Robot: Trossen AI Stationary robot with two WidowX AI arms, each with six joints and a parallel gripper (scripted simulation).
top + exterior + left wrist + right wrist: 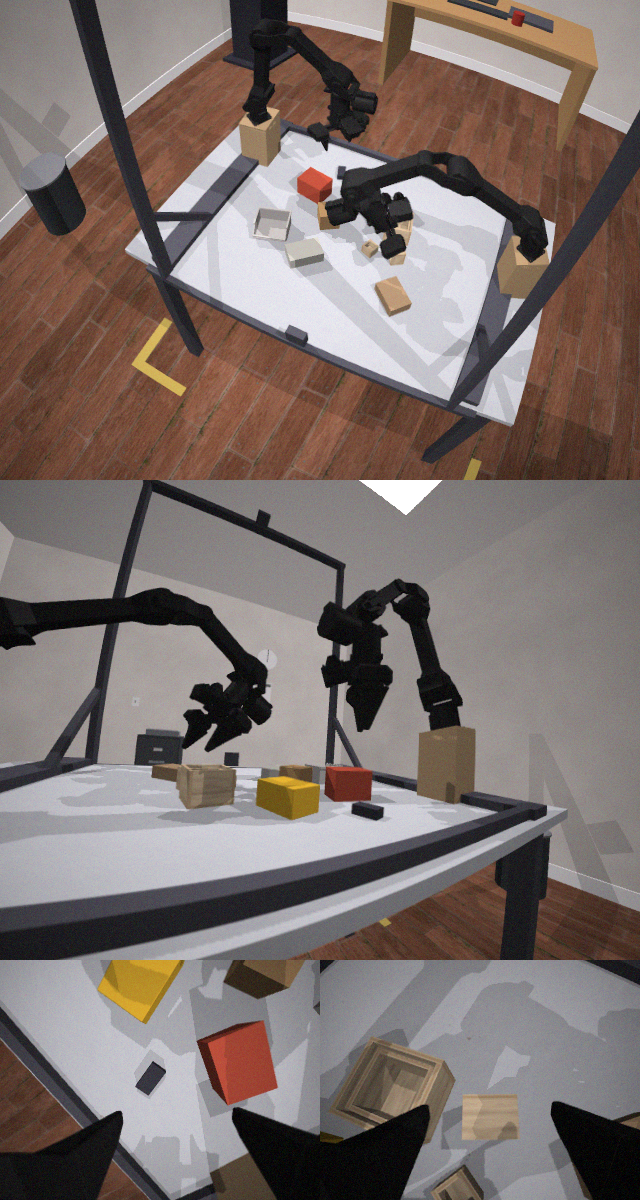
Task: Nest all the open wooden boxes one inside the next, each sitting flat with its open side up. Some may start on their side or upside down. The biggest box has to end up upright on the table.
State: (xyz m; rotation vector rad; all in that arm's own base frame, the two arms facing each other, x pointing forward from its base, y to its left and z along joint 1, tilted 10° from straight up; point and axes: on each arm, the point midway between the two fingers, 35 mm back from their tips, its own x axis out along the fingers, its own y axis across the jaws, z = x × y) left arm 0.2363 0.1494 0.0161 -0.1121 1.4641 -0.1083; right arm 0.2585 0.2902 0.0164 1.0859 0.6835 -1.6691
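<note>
2 nested boxes (408,235) (206,787) (392,1085), 1 small box (366,252) (460,1189) near, left claw (338,143) (363,728) (177,1112) wide, right claw (387,229) (196,748) (490,1106) wide

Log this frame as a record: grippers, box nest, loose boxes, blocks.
left gripper: open, holding nothing
right gripper: open, above the table
nest: upright, at least one box inside another
small box: loose, open side up
wooden piece: outside nest, opening unclear
red block: on table
yellow block: on table
nesting: unfinished
</note>
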